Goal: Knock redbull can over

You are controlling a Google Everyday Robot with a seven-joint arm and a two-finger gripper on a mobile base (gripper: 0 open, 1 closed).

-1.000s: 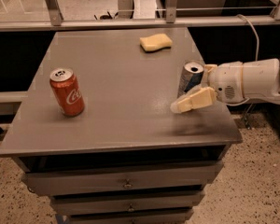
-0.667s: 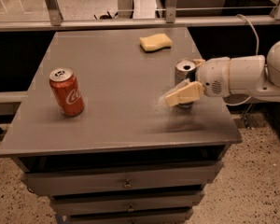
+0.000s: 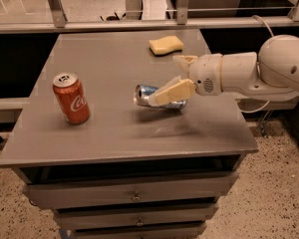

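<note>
"Two cans on the grey table (image 3: 109, 133). Where is the redbull can (image 3: 145, 96)?"
"On its side mid-table, under the gripper (image 3: 180, 76). The fingers are spread and hold nothing, so the arm should lift clear without rolling it."
"And around it?"
"The cola can (image 3: 71, 97) stands upright, well to the left. A yellow sponge (image 3: 166, 45) lies near the back edge, with drawers (image 3: 134, 195) below."
</note>
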